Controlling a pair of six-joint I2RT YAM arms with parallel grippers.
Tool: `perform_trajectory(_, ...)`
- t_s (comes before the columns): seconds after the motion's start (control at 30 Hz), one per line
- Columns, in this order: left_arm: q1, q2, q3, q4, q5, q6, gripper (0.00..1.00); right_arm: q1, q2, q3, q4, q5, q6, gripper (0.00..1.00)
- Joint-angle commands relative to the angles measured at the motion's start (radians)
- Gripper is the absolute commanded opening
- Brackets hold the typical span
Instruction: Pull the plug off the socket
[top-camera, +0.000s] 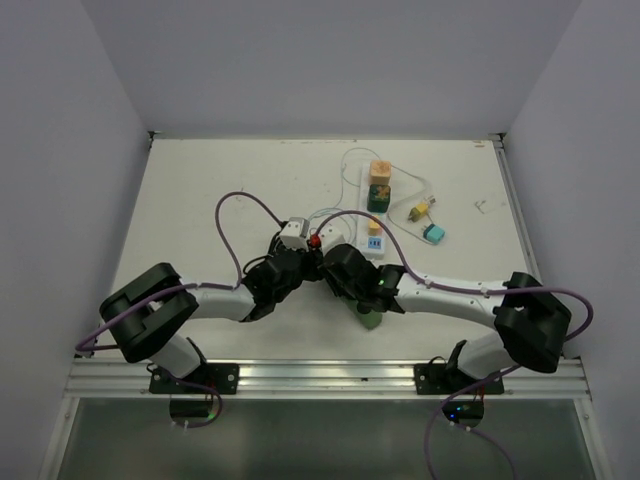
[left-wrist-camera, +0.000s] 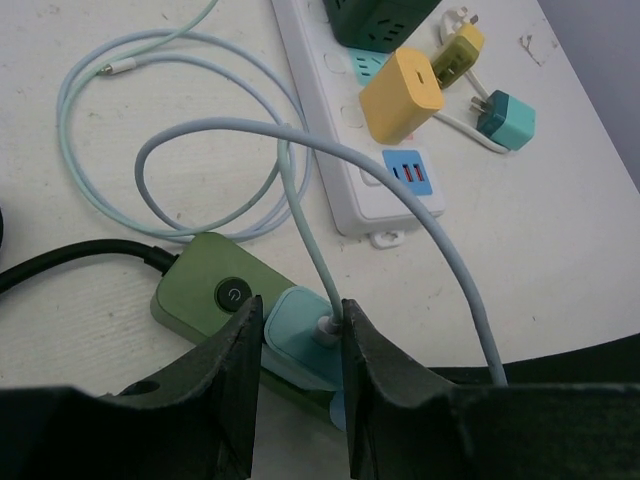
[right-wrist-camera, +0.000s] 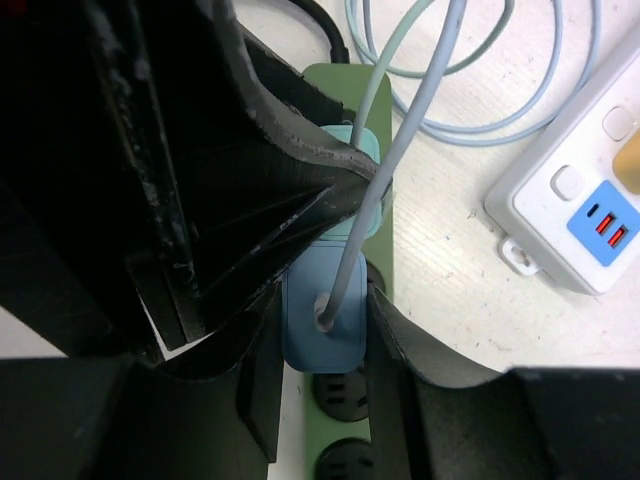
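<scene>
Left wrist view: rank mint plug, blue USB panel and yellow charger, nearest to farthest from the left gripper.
1. mint plug, between the left gripper's fingers.
2. blue USB panel, white strip's near end.
3. yellow charger, farther up the strip.

Soft, even light is thrown from overhead onto the white table (top-camera: 200, 200) in the top view. Only faint shadows are laid under the arms (top-camera: 215, 298), and no glare is caught. In the left wrist view a bright scene is given: the teal plug (left-wrist-camera: 300, 335) is held crisp and thin shadows are drawn beside the pale cable (left-wrist-camera: 460, 280), while the left fingers (left-wrist-camera: 225, 390) are rendered near-black and a touch soft. In the right wrist view half the frame is swallowed by underexposed black. There the blue plug (right-wrist-camera: 322, 310) is shaded between the right fingers (right-wrist-camera: 400, 350), and the table beyond is almost washed out.
</scene>
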Motion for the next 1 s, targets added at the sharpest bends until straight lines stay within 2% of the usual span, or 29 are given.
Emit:
perform_trajectory(0.0,0.011,0.089,-0.057,-0.336,-0.033,-0.001,0.0,-0.025,-0.056,0.045,0.102,-0.034,0.046,0.0)
perform_trajectory(0.13,0.011,0.089,-0.061,-0.333,-0.03,-0.006,0.0,-0.2,-0.119,-0.042,0.172,-0.218,0.118,0.0)
perform_trajectory(0.3,0.011,0.078,-0.061,-0.337,-0.033,-0.004,0.0,-0.209,-0.115,-0.015,0.11,-0.22,0.078,0.0)
perform_trajectory(0.5,0.011,0.055,-0.028,-0.385,-0.034,0.005,0.0,-0.271,-0.202,-0.091,0.093,-0.183,0.103,0.0)
perform_trajectory(0.6,0.011,0.043,-0.003,-0.412,-0.028,0.011,0.0,-0.378,-0.283,-0.149,0.097,-0.239,0.132,0.0)
perform_trajectory(0.77,0.011,0.024,0.038,-0.473,-0.03,0.02,0.01,-0.61,-0.363,-0.168,0.073,-0.419,0.158,0.01)
perform_trajectory(0.97,0.011,-0.005,0.066,-0.521,-0.033,0.033,0.03,-0.791,-0.345,-0.142,0.071,-0.589,0.18,0.04)
